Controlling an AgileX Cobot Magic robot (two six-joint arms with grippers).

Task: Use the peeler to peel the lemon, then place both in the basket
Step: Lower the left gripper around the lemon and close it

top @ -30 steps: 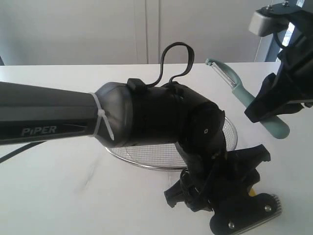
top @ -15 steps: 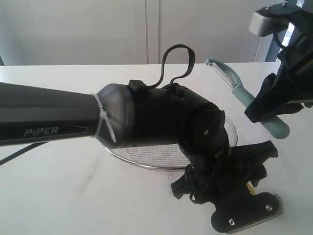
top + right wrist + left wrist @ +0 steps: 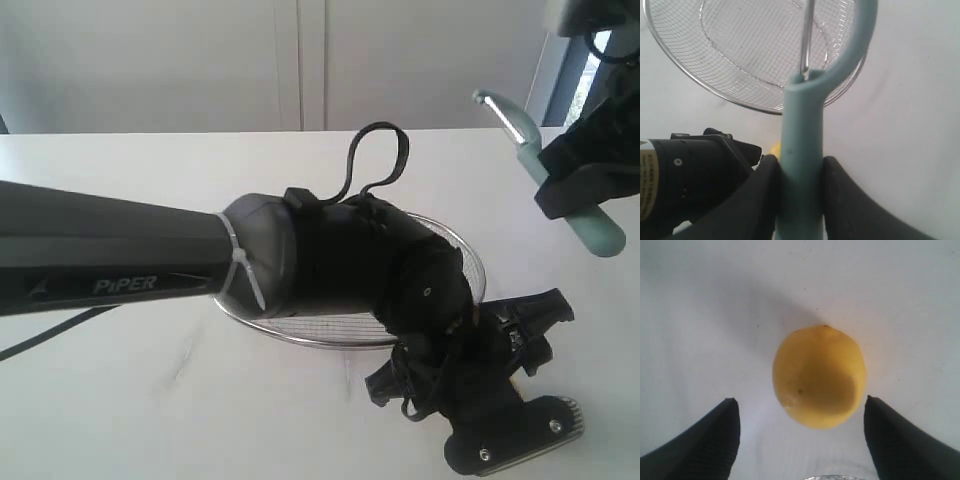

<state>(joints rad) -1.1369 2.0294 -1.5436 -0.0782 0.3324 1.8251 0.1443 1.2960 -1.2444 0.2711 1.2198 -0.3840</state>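
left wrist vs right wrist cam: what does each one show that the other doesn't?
Left wrist only: the whole lemon on the table, between the open left hand's fingers. Right wrist only: the peeler clamped in the right hand, most of the basket, the left arm. Both: white table; the right wrist catches just a yellow sliver of lemon.

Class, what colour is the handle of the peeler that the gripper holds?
Pale teal. The peeler shows best in the right wrist view.
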